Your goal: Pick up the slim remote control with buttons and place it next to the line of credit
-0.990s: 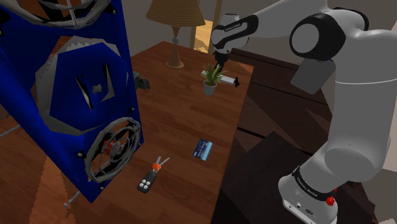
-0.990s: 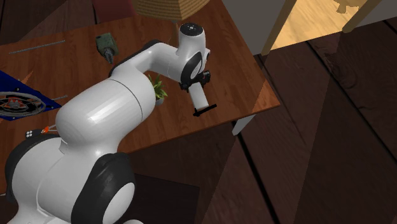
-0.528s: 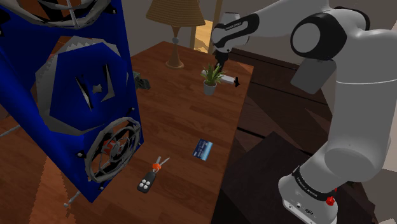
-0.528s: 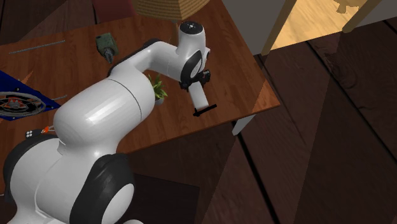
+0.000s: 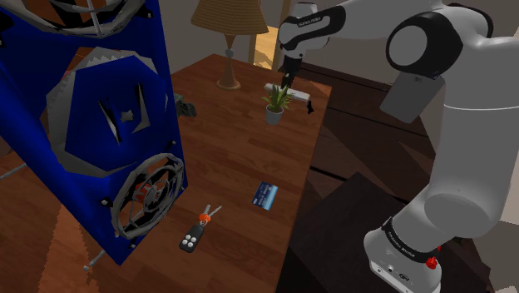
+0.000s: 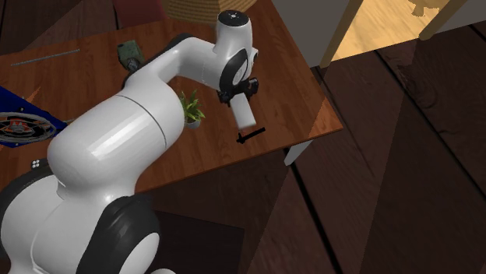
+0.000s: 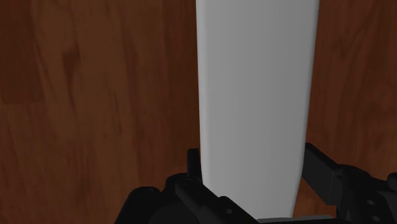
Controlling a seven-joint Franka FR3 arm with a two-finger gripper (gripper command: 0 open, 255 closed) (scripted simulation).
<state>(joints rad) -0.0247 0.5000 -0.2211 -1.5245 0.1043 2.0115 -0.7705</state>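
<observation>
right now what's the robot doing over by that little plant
The arm's black gripper is shut on a slim, plain white remote and holds it just above the wooden table, beside the small potted plant. The blue card it should end up next to lies well apart, lower in the shoulder view. The remote has not been carried there yet.

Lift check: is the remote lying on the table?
No, the white remote hangs clasped in the gripper, clear of the wooden table.
</observation>
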